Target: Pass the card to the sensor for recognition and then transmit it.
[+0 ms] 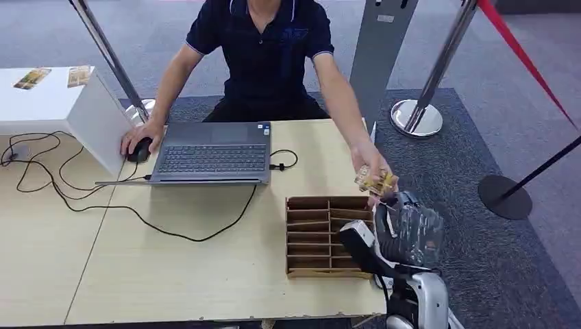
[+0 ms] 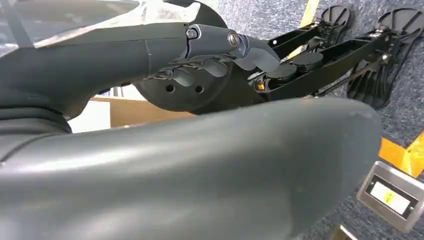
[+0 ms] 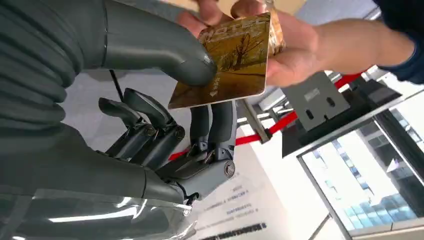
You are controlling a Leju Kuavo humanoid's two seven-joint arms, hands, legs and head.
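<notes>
A gold card (image 3: 235, 65) with a tree picture is pinched between the thumb (image 3: 165, 45) and fingers of my right hand (image 3: 150, 145). A person's hand (image 3: 300, 50) grips the card's other end. In the head view my right hand (image 1: 404, 233) is raised past the table's right edge, with the card (image 1: 373, 181) just above it in the person's hand (image 1: 366, 161). My left hand (image 2: 210, 60) hangs low over carpet, fingers loosely apart and holding nothing.
A wooden slotted box (image 1: 327, 236) sits on the table (image 1: 171, 274) beside my right hand. The person sits behind an open laptop (image 1: 212, 154), other hand on a mouse (image 1: 139, 149). A white box (image 1: 48, 103), cables (image 1: 41, 171), a grey post (image 1: 380, 48) and stanchion bases (image 1: 416, 118) stand around.
</notes>
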